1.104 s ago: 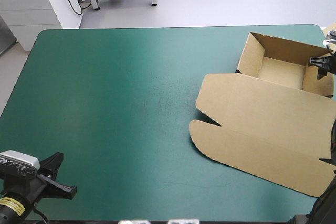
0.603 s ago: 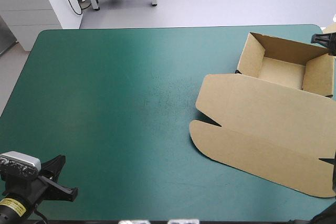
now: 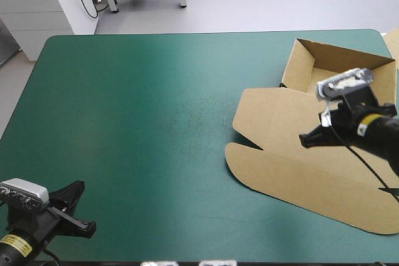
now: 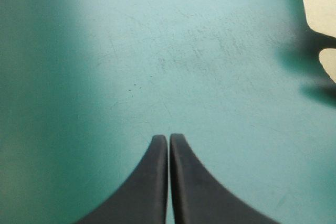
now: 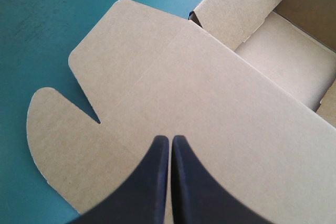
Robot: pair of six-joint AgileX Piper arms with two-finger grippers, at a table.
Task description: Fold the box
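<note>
Cardboard is taking up the right end of the teal-green table cover (image 3: 137,104): the brown box (image 3: 336,54) is sitting there as an open tray (image 3: 298,70) with its walls standing up, and its lid (image 3: 274,119) is lying flat on the cover, stretching from the tray toward the table's near edge. The lid's outer flap (image 3: 293,179) is ending in a rounded corner, and a narrow notch (image 3: 252,146) is cutting in on the lid's left side where flap and lid are meeting

The right gripper (image 5: 170,140) is hovering over the box, above the lid and just in front of the tray, pointing toward the notched side. Its two black fingers (image 5: 152,182) are pressing together into one pointed arch with nothing between them; I am not managing to tell whether the tip is touching the board. Beyond the fingers the tray's floor (image 5: 278,51) and one tucked side wall (image 5: 239,14) are showing

The left gripper (image 4: 169,139) is hanging well away from the box, out past the lid's notched side toward the table's near left corner, over bare cover. Its fingers are likewise lying closed against each other, holding nothing, and pointing across the cover toward the box, whose rounded lid corners are just peeking in far ahead and off to one side
</note>
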